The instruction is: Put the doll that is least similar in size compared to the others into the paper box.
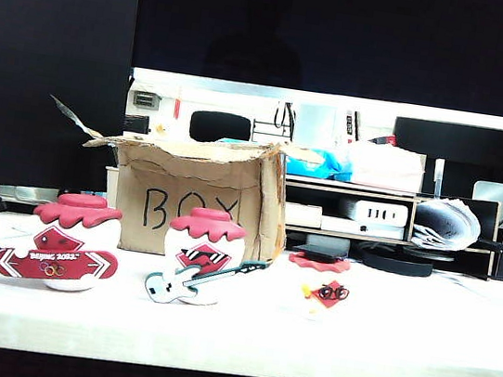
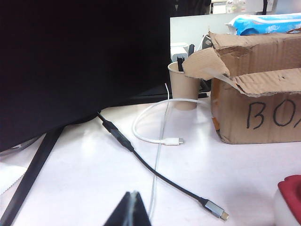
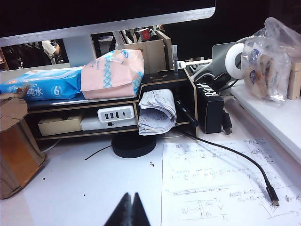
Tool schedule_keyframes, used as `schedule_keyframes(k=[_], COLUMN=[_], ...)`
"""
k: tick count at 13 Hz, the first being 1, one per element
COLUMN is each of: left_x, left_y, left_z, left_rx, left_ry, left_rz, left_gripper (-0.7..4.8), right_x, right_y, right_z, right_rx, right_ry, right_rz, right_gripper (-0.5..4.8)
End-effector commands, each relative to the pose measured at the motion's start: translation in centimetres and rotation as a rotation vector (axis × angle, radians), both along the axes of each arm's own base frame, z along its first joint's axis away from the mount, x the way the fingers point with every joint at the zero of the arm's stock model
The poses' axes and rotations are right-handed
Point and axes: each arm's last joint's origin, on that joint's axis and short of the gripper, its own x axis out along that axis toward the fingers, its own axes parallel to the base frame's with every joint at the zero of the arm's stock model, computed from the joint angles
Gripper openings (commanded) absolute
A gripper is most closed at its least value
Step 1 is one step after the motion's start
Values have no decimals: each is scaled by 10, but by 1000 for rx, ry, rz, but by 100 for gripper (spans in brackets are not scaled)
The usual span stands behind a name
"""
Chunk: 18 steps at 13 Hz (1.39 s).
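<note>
1. Exterior view: the doll [image 1: 317,287] stands on the table [image 1: 397,350], right of the guitar doll [image 1: 203,257] and snowboard doll [image 1: 71,241]; the paper box [image 1: 196,195] behind them.
2. Left wrist view: left gripper [image 2: 132,209] closed, empty, over the black cable [image 2: 141,162]; box corner alongside.
3. Right wrist view: right gripper [image 3: 131,210] closed, empty, beside the written sheet [image 3: 221,188].

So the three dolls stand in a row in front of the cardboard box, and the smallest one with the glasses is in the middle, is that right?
Not quite. In the exterior view the smallest doll, the one with glasses, stands at the right end of the row, not in the middle; the guitar doll is in the middle. The paper box does sit behind them.
</note>
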Motion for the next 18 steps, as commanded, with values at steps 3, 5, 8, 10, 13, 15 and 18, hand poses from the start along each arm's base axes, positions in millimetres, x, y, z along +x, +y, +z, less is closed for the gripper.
schedule_keyframes(k=[3,5,8,10,13,15,18], left_x=[0,-1,1,3,-1,-1,-1], left_y=[0,-6,-29,-40,-50,-50,-50], left_z=[1,1,-8,-19,-22,-22,-22], left_rx=[0,-1,21,54,74,74,74], left_ry=[-7,-6,113,228,257,256,256], left_rz=[0,-65,-277,-373,-469,-470,-470], left_gripper=[-5,-5,-5,-5,-5,-5,-5], right_x=[0,0,0,0,-2,-4,-6], right_y=[0,2,2,3,11,14,18], right_z=[-1,-1,-1,-2,-10,-16,-14], right_rx=[1,-5,20,178,278,437,516], right_ry=[-8,-7,-5,24,153,285,336], right_rz=[-2,65,68,116,389,521,665], right_gripper=[-1,-1,-1,-1,-1,-1,-2])
